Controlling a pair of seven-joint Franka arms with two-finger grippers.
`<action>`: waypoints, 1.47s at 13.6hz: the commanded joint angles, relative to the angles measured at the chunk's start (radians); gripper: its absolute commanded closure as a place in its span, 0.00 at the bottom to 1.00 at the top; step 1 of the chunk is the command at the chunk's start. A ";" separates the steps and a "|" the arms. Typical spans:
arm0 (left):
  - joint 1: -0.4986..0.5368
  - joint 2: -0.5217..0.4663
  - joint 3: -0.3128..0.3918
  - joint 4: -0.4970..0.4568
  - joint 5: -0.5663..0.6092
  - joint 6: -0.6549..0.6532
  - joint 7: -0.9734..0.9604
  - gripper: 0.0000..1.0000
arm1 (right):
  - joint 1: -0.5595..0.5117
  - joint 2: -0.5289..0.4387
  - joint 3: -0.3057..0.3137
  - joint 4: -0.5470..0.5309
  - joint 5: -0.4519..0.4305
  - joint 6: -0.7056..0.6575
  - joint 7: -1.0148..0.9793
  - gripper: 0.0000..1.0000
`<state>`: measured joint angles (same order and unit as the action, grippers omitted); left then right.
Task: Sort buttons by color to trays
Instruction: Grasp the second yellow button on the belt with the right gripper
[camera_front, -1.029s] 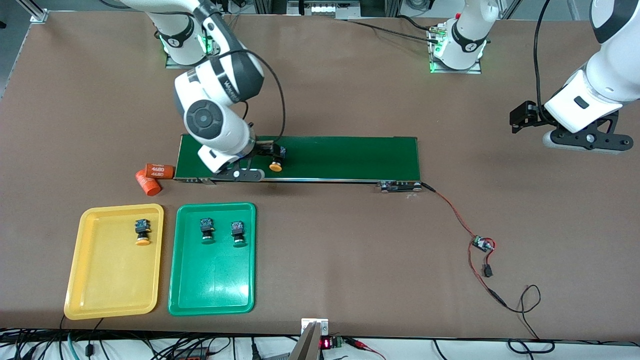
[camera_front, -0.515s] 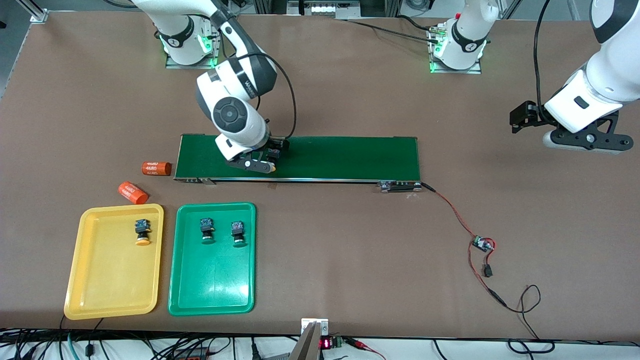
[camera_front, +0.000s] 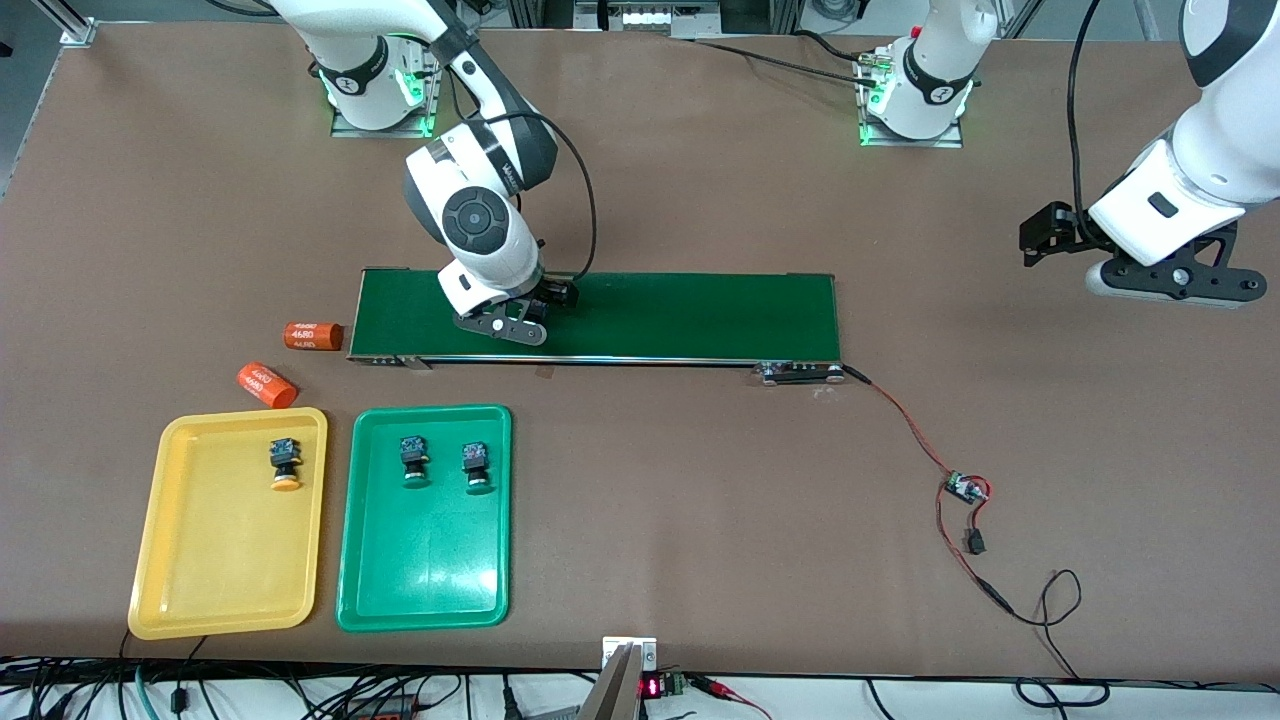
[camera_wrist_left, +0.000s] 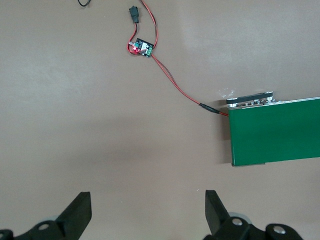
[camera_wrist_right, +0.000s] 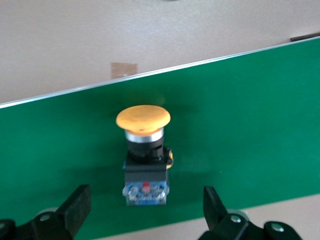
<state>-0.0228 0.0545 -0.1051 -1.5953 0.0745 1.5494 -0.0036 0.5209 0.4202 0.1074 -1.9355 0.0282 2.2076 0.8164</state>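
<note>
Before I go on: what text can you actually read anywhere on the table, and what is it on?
"4680": on the orange cylinder beside the conveyor belt.
"4680": on the second orange cylinder by the yellow tray.
Red digits on the small display at the table edge: too small to read.

Glossy plastic trays (camera_front: 232, 610); matt green belt (camera_front: 700, 315); matt brown tabletop (camera_front: 700, 500).

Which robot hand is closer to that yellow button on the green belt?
The right gripper: it hangs open right over the yellow button. The left gripper waits open past the conveyor belt's end.
</note>
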 joint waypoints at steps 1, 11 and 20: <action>0.004 0.015 -0.001 0.034 -0.015 -0.025 0.013 0.00 | -0.019 -0.003 0.008 -0.060 -0.033 0.066 0.018 0.00; 0.004 0.015 -0.001 0.034 -0.015 -0.025 0.013 0.00 | -0.080 -0.006 0.002 -0.010 -0.068 0.024 -0.023 0.98; 0.006 0.015 -0.001 0.034 -0.015 -0.025 0.013 0.00 | -0.390 0.048 -0.038 0.164 -0.297 -0.020 -0.564 1.00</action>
<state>-0.0228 0.0547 -0.1051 -1.5953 0.0745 1.5494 -0.0036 0.1850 0.4379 0.0543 -1.8305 -0.2430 2.2330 0.3573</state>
